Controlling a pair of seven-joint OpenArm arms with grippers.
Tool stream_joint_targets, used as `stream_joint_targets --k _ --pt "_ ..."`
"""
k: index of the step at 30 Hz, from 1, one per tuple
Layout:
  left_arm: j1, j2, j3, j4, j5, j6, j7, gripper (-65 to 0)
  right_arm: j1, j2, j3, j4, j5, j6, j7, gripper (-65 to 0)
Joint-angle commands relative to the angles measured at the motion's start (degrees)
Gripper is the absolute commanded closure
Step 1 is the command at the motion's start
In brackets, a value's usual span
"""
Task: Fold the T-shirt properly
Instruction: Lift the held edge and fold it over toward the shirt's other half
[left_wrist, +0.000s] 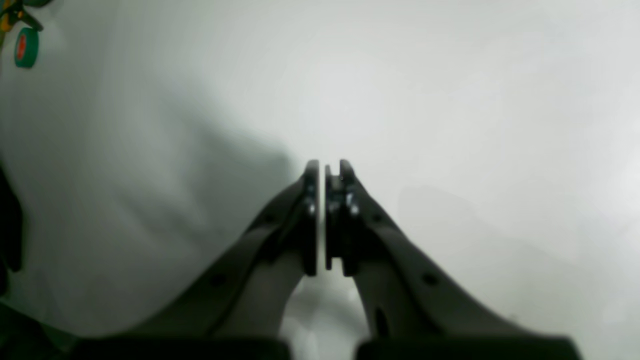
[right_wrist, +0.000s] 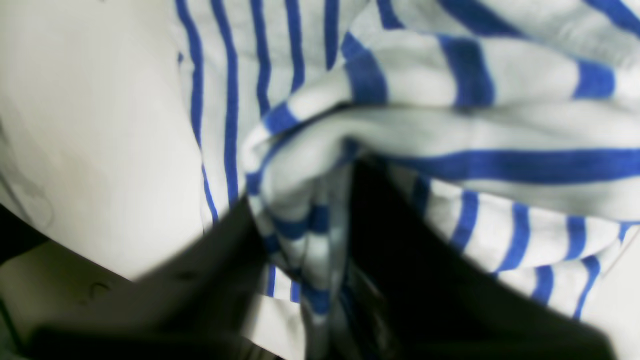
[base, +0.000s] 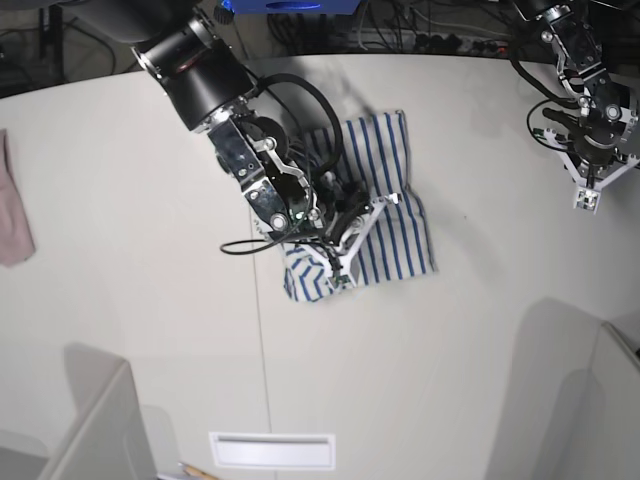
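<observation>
Only base shows pinkish cloth (base: 14, 205) — right wrist view, T-shirt (right_wrist: 450, 125)

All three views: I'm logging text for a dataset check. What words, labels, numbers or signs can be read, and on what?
No text can be read.
Green round object, left wrist view's top left corner: red mark, too blurred.
T-shirt: stripes only, no print showing.

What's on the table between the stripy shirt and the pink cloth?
Nothing: in the base view only bare white table lies between the T-shirt and the pink cloth.
</observation>
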Motion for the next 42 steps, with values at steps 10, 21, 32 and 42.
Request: stream_joint_targets --k 10,21,32,42 --pt "-0.3 -0.7 -0.3 0.8 0.1 -0.3 -0.7 0.0 1.2 -1.6 0.0 1.8 0.1 0.0 2.8 -42.5" --pt "-0.3 -0.7 -0.3 0.8 0.0 -0.3 -0.7 0.0 7.5 -3.9 -9.9 -9.1 0.5 0.0 13.5 -42.5" --pt "-0.9 -0.7 -3.1 0.5 0.0 -0.3 -0.7 0.0 9.8 -2.8 -20.6 -3.3 0.2 0.0 14.9 -42.5" --pt "-0.3 -7.7 -12.7 -5.9 -12.6 -0.3 -0.6 0.0 -0.9 9.1 -8.9 16.3 0.2 0.0 5.9 0.0"
